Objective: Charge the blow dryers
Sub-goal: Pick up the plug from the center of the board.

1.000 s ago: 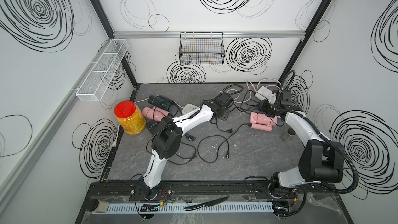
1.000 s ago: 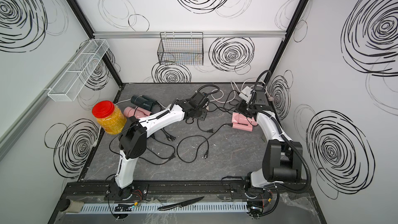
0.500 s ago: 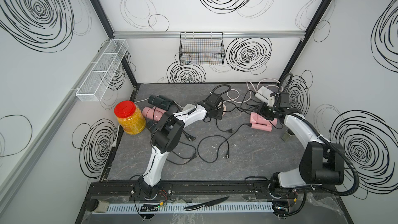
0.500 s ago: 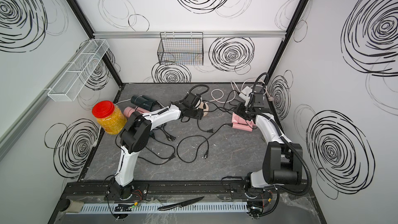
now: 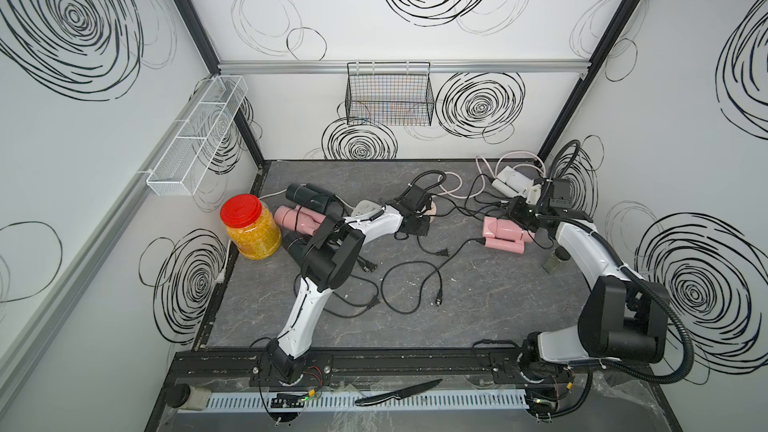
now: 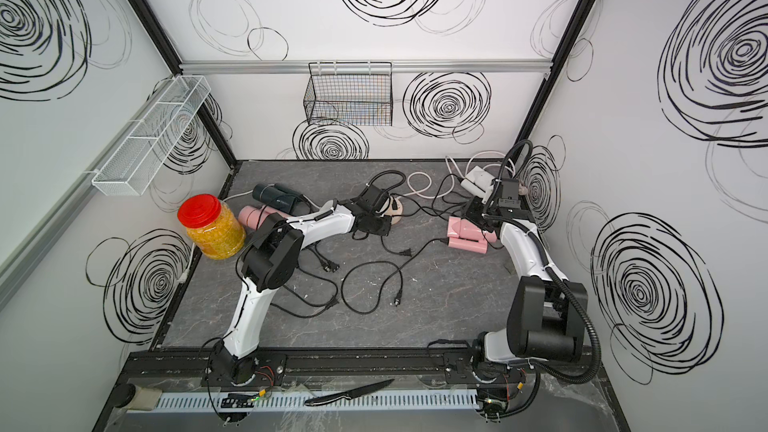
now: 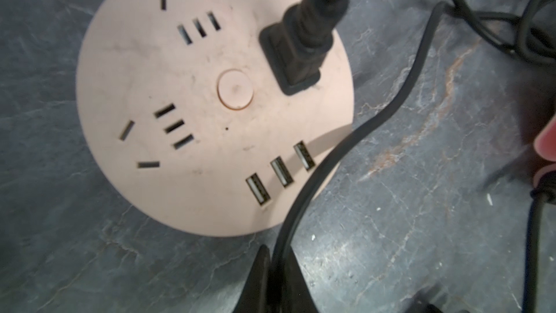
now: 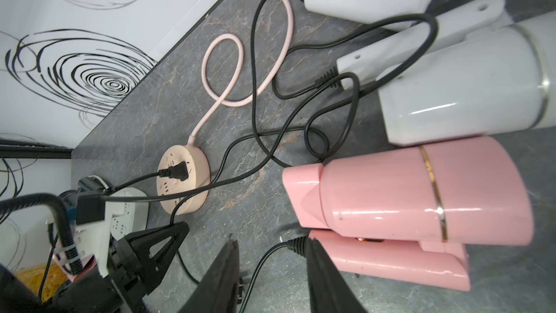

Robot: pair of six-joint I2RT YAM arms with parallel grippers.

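Note:
My left gripper (image 7: 277, 255) is shut on a black cord (image 7: 346, 152) just beside the round beige socket hub (image 7: 210, 100), which has one black plug (image 7: 301, 52) in it. Both top views show this gripper (image 5: 415, 220) next to the hub (image 6: 397, 213). My right gripper (image 8: 270, 239) is open, its jaws empty and held well above the table by a pink blow dryer (image 8: 406, 197). White blow dryers (image 8: 466, 91) lie behind the pink one. A dark blow dryer (image 5: 309, 197) and another pink one (image 5: 295, 218) lie at the left.
A red-lidded yellow jar (image 5: 249, 228) stands at the left edge. A white power strip (image 8: 126, 215) lies partly under the left arm. Loose cords and plugs (image 5: 444, 252) sprawl across the middle. A small jar (image 5: 555, 261) stands under the right arm. A wire basket (image 5: 388, 93) hangs on the back wall.
My left gripper went from half open to shut, with the black cord between its fingers, after coming down by the hub. The right arm has barely moved.

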